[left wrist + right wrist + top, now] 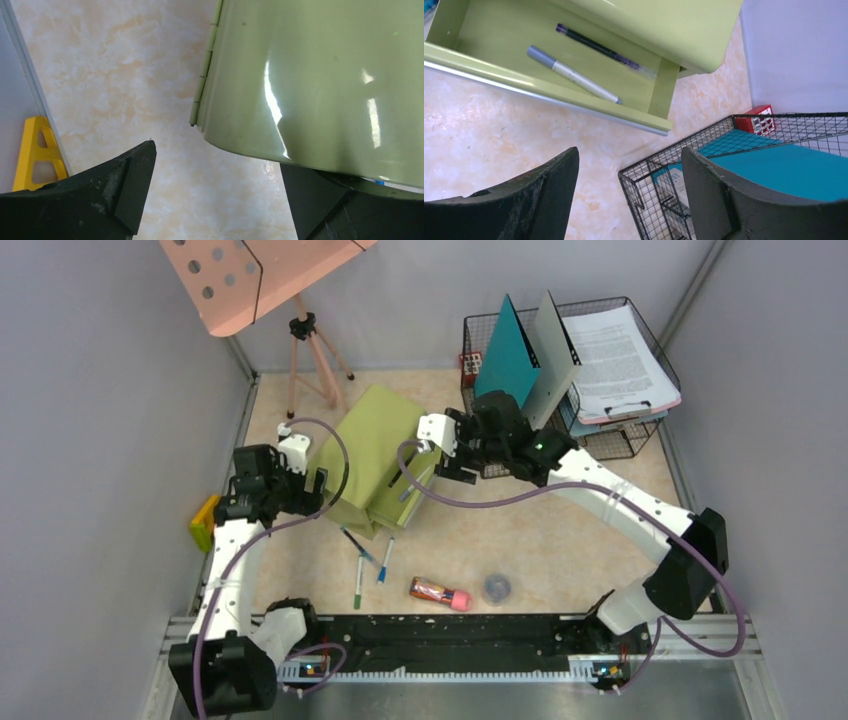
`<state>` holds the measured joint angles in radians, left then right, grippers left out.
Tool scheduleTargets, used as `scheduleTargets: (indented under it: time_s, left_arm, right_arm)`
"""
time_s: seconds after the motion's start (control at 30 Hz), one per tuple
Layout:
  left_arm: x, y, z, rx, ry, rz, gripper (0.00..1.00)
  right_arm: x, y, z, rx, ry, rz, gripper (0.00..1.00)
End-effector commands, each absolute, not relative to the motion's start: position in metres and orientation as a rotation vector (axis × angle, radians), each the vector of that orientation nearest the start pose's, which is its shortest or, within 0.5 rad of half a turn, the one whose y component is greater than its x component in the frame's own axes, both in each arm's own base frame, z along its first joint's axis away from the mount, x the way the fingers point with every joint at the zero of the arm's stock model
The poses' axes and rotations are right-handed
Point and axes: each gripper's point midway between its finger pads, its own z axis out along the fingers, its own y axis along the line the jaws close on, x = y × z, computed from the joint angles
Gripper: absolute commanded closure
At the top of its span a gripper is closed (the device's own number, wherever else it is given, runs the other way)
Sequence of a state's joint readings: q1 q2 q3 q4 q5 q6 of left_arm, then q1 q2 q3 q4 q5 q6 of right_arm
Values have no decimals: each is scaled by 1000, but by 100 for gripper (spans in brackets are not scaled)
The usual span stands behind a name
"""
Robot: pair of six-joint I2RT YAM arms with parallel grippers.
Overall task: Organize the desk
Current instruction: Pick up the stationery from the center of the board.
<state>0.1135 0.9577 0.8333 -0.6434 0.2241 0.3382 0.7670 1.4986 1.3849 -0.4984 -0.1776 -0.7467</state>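
Observation:
The desk (560,540) is a beige marbled top. An olive-green drawer box (385,450) stands left of its middle, its drawer (484,35) pulled out with a silver pen (574,75) and a dark purple pen (599,47) lying inside. My right gripper (450,455) hovers open and empty between the drawer and the wire basket (664,195). Open and empty too, my left gripper (217,175) sits at the box's left corner (320,80), its right finger partly under the box's edge. Three loose pens (358,545) (358,582) (385,562) lie in front of the box.
A red-and-pink tube (440,592) and a small dark round thing (497,587) lie near the front. The basket (600,440) holds a teal folder (505,355), a grey one and papers. A yellow piece (37,150) rests by the left wall. A tripod (312,365) stands at the back.

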Motion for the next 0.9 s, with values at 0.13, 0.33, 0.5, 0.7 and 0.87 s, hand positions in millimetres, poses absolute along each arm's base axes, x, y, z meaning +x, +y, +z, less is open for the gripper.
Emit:
scheduleTargets:
  time_s: [0.13,0.33,0.5,0.7,0.87]
  left_arm:
    - [348,20,197,200,2153,11,3]
    - [379,39,204,68,2133,86,3]
    - [389,55,210,-40,2156,162,3]
    - [358,55,230,7,2134,200,2]
    - [306,33,219,287,2124,161,2]
  right_arm:
    - [315,291,272,-1443,1491,227,26]
    - [314,280,269,-1421,1509,222,26]
    - [317,270,269,-1338,1549,248,24]
    - [320,254,269,-1209,1602,331,9]
    - [315,250,263,-1163,1639,399,4]
